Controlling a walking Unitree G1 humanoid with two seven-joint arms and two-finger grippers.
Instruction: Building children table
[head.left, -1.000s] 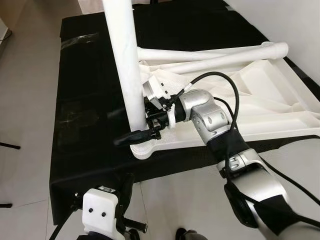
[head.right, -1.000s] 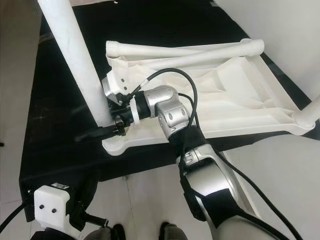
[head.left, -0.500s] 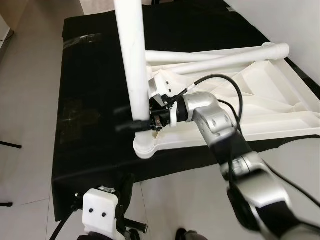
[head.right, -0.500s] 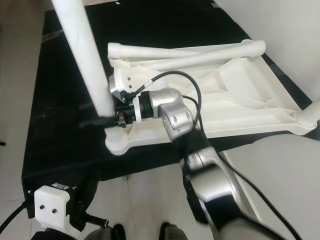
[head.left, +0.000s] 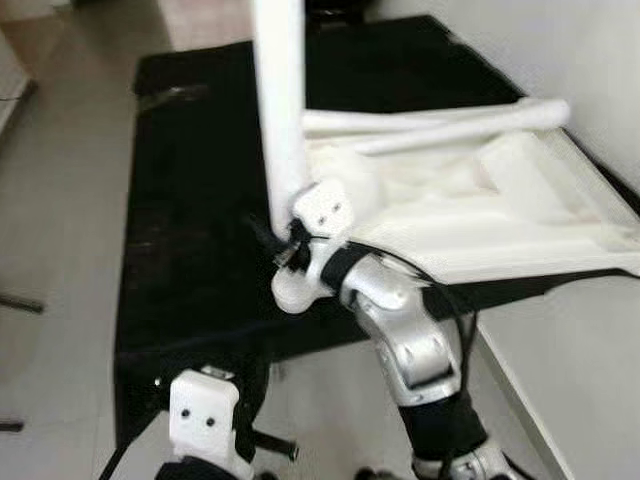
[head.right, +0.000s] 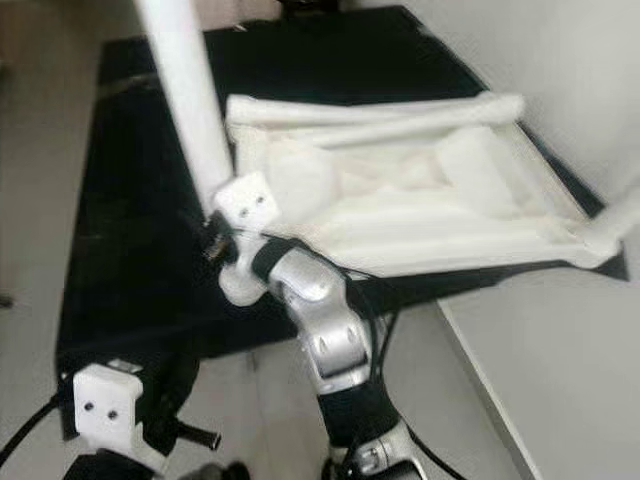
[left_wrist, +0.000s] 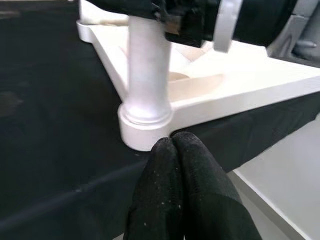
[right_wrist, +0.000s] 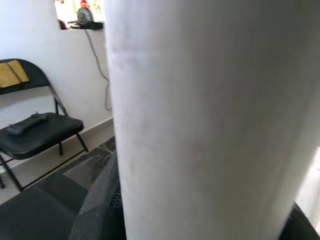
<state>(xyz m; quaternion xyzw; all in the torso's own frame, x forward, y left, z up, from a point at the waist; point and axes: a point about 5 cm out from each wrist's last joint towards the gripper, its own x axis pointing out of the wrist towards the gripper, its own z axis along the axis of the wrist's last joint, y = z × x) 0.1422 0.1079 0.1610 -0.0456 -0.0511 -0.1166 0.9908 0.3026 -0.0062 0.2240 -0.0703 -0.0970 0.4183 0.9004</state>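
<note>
The white children's table top (head.left: 520, 230) lies upside down on a black-covered surface (head.left: 190, 220). One white table leg (head.left: 282, 110) stands nearly upright in the near-left corner socket (head.left: 296, 290). My right gripper (head.left: 283, 245) is shut on this leg just above the socket; in the right wrist view the leg (right_wrist: 200, 115) sits between the black fingers (right_wrist: 97, 210). My left gripper (left_wrist: 174, 145) is shut with nothing in it, low in front of that corner socket (left_wrist: 145, 125). Two more legs (head.left: 440, 118) lie along the top's far edge.
Another leg (head.right: 615, 225) is fitted at the table top's near-right corner. A white wall (head.right: 560, 60) runs along the right. Pale tiled floor (head.left: 60, 200) lies left of the black surface. A black folding chair (right_wrist: 35, 135) stands by a wall in the right wrist view.
The leg has stayed nearly upright in the corner socket. My right arm's elbow has moved nearer and under the grip. The head camera has shifted and blurred.
</note>
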